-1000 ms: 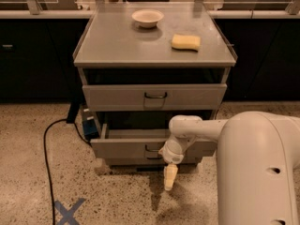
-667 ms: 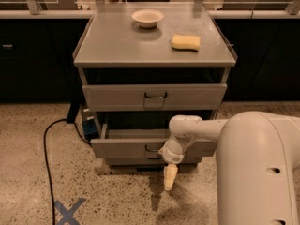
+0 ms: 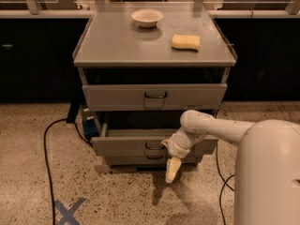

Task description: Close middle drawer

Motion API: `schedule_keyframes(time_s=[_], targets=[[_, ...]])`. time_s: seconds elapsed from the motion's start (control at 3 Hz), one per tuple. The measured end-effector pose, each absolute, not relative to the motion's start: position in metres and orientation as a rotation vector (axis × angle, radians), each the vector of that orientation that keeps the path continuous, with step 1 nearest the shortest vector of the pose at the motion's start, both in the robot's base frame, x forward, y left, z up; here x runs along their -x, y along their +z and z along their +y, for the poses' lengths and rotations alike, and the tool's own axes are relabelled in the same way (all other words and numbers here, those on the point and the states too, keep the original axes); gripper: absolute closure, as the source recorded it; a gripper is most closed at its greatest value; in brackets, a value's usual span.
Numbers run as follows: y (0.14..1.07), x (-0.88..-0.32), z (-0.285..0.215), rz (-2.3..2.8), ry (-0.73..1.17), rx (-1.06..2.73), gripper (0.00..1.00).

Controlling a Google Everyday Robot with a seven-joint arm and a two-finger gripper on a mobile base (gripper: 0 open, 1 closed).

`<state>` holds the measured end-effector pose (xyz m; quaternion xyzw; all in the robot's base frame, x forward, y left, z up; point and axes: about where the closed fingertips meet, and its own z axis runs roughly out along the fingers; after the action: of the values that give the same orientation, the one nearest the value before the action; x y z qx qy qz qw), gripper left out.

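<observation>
**A:** Where is the gripper?

**B:** The gripper (image 3: 172, 170) hangs pointing at the floor, on the near side of the cabinet (image 3: 108, 50) and low down, right of centre. It is open.

**A:** And the rest, left to right?

**B:** A cable (image 3: 44, 144) runs along the floor at the left. The middle drawer (image 3: 122, 146) stands pulled out toward us, its tray open behind the front. Its handle (image 3: 153, 147) is just left of the wrist. The arm (image 3: 220, 128) comes in from the right. Far up on top sit a bowl (image 3: 147, 18) and, to its right, a sponge (image 3: 185, 41).

**A:** Which step is this?

**B:** I'd say the approach: the drawer is not yet pushed. The wrist overlaps the drawer front, but whether it touches is hard to make out in this dim view.

**A:** What does the next move call for?

**B:** Probably setting the gripper flat against the front near the handle, then pushing straight away from us, square enough that the tray doesn't bind.

**A:** Any change from a second ago?

**B:** Little. The arm's bend seems to have shifted slightly right and the gripper a touch higher. The drawer is out as far as before.
</observation>
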<state>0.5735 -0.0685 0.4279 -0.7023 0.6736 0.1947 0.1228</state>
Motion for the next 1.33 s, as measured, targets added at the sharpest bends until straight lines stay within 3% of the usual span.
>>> schedule_keyframes(time_s=[1.33], targets=[[0.411,-0.584,-0.084,2.013,0.614,1.956,0.00]])
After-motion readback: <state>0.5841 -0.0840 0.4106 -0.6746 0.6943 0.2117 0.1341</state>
